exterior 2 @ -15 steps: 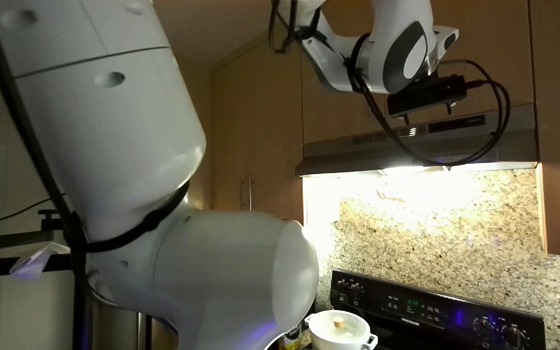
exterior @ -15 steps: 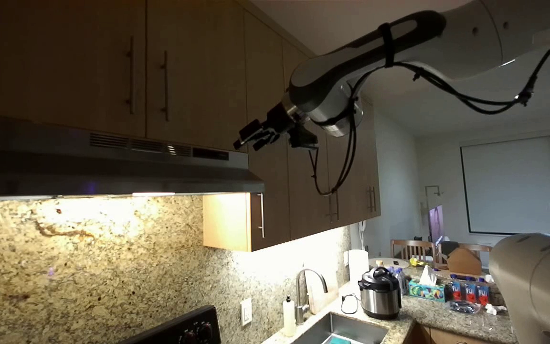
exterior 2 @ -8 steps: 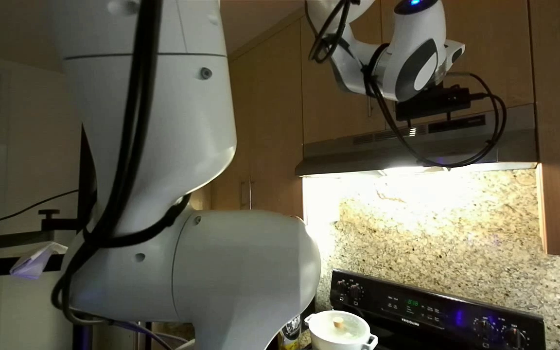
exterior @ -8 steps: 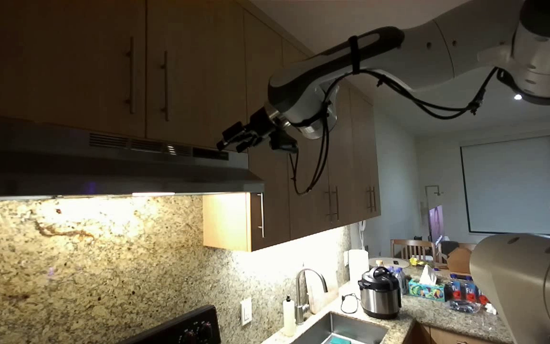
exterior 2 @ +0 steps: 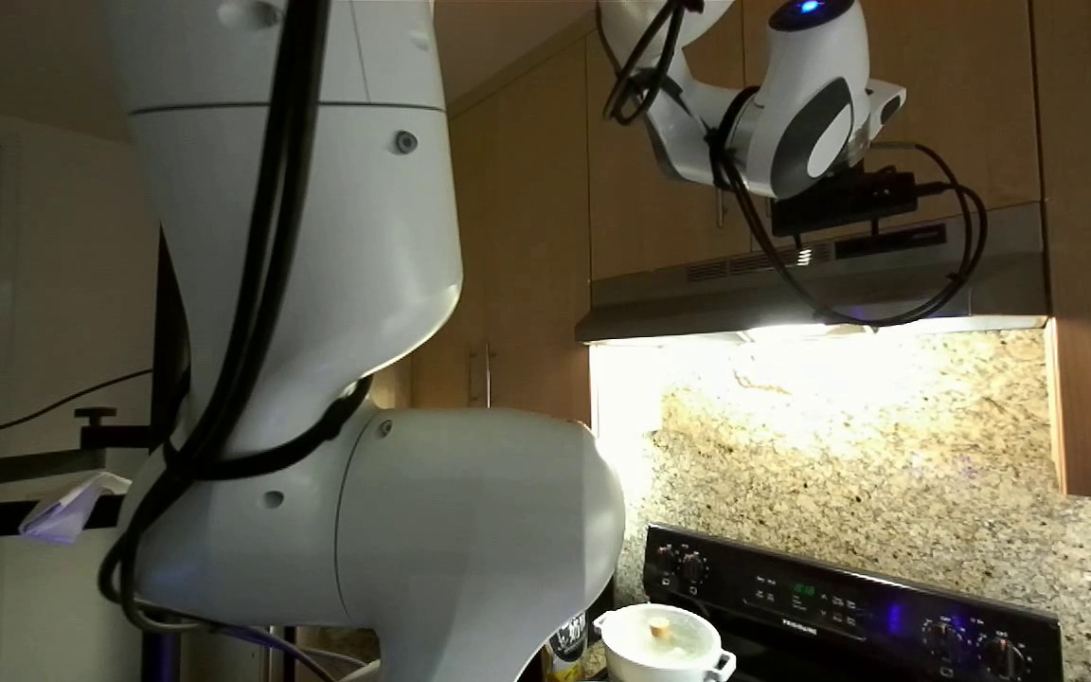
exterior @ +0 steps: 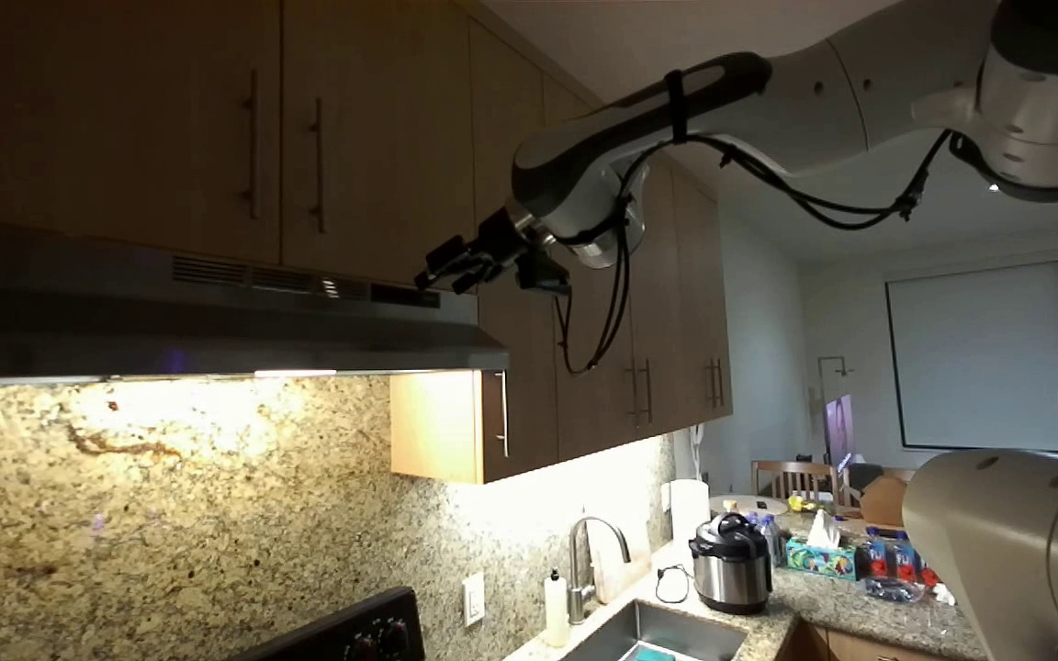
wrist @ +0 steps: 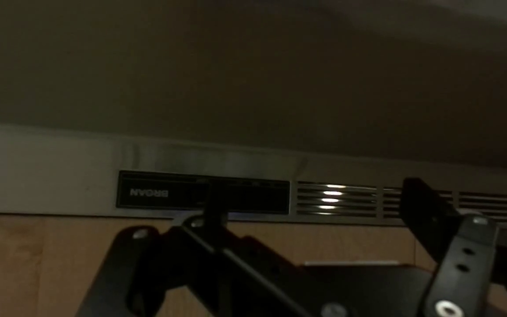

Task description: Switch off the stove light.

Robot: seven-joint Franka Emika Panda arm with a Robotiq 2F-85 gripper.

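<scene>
The stove light (exterior: 295,373) is lit under the grey range hood (exterior: 217,335); its glow also shows in an exterior view (exterior 2: 787,332). The black control panel (wrist: 161,189) is on the hood's front face, beside the vent slots (wrist: 336,199). The panel also shows in both exterior views (exterior: 400,295) (exterior 2: 891,241). My gripper (exterior: 444,281) is open and empty in front of the hood's panel end. In the wrist view my gripper (wrist: 315,189) has one finger overlapping the panel and the other overlapping the vents. I cannot tell whether a fingertip touches.
Wooden cabinets (exterior: 382,138) with bar handles sit above and beside the hood. A black stove back panel (exterior 2: 849,606) and a white pot (exterior 2: 664,644) are below. A faucet (exterior: 578,569) and a pressure cooker (exterior: 733,569) stand farther along the counter. Cables (exterior 2: 967,256) hang from the wrist.
Over the last second my gripper has moved left in an exterior view, across to the hood's panel. The last half second shows almost no motion. The light stays lit.
</scene>
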